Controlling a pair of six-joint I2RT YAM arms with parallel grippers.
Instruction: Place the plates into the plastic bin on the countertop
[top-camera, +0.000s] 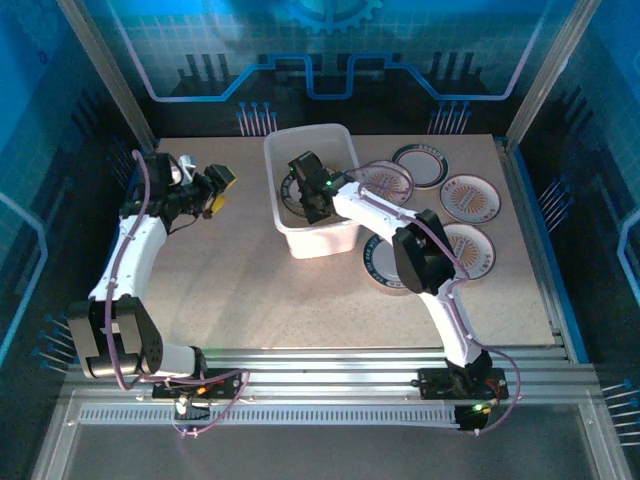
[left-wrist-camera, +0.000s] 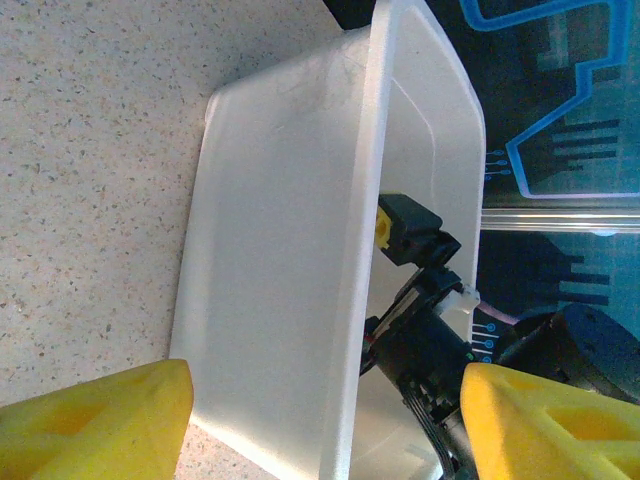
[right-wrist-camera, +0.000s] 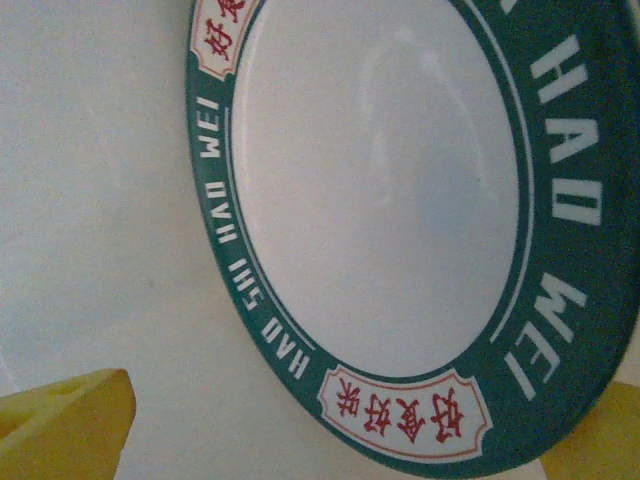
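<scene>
One plate (right-wrist-camera: 380, 200) with a dark green rim lies in the bin (top-camera: 325, 240), tilted, with its near edge raised. In the top view, you see the bin in the upper middle of the frame, standing on the bench (top-camera: 250, 290).

Your right fingers (right-wrist-camera: 60, 420) are down inside the bin, around this plate's raised edge. They are spread wide, one at the lower left and one at the lower right of the right wrist view. They do not pinch the plate.

More plates (top-camera: 470, 198) lie flat on the bench to the right of the bin. Some have green rims and some have orange-brown middles. Your right arm (top-camera: 425, 258) reaches over the nearest ones.

Your left fingers (left-wrist-camera: 90, 420) are to the left of the bin and do not touch it. They are spread apart with nothing held between them, and they point at the bin's side wall.
</scene>
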